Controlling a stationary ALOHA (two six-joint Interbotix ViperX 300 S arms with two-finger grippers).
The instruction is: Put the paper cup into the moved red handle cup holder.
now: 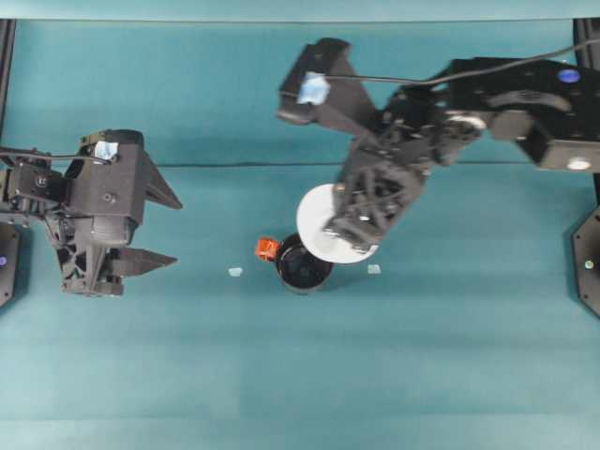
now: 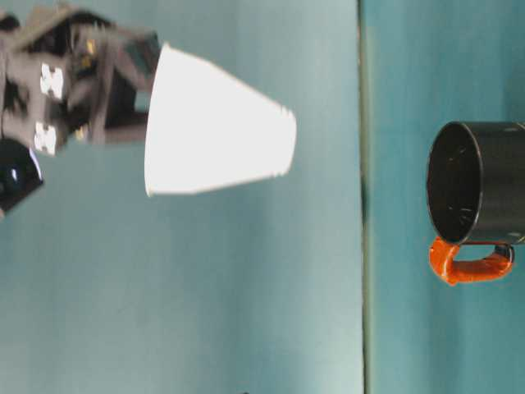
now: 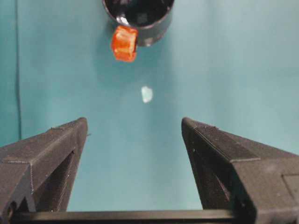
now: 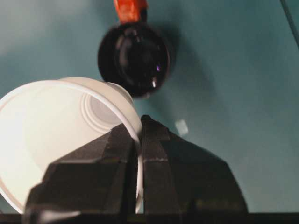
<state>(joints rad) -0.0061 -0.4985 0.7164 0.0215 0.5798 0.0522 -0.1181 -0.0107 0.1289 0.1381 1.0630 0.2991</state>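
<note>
The white paper cup (image 1: 319, 220) hangs in the air just right of and above the red handle cup holder (image 1: 303, 267), a glossy black cup with an orange-red handle (image 1: 267, 248) on its left. My right gripper (image 1: 349, 228) is shut on the paper cup's rim wall (image 4: 133, 128), one finger inside, one outside. In the table-level view the paper cup (image 2: 215, 131) is lifted well off the table, tilted, base toward the holder (image 2: 480, 182). My left gripper (image 1: 164, 230) stands open at the table's left, and in its wrist view the holder (image 3: 140, 16) lies ahead.
Two small pale tape bits (image 1: 234, 272) lie on the teal table, one left of the holder and one to its right (image 1: 374, 269). A seam line (image 1: 234, 165) crosses the table behind the arms.
</note>
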